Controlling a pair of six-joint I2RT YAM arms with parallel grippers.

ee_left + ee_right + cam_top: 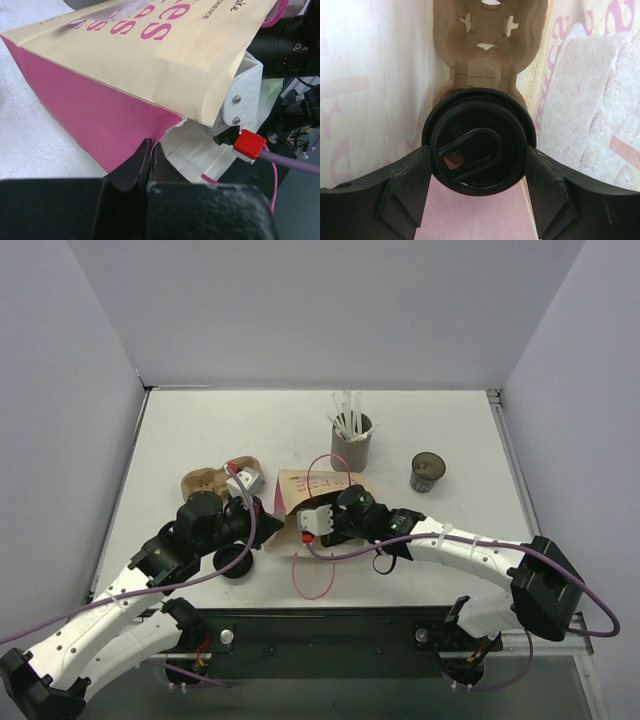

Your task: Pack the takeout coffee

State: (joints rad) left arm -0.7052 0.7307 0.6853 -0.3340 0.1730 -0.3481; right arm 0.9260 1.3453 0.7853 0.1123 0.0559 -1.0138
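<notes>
A cream and pink paper bag (322,488) lies on its side at the table's centre. My right gripper (477,150) is inside the bag, its fingers hidden in the top view. It is shut on a dark takeout coffee cup with a black lid (479,141), which sits at the near end of a brown pulp carrier (487,40). My left gripper (151,146) is shut on the torn lower edge of the bag (125,80) at its mouth. A second dark takeout cup (427,472), without a lid, stands at the right.
A grey holder of white straws (352,438) stands behind the bag. A brown carrier (213,482) lies left of the bag. A loose black lid (237,561) lies near my left arm. Pink bag handles loop at the front (316,585).
</notes>
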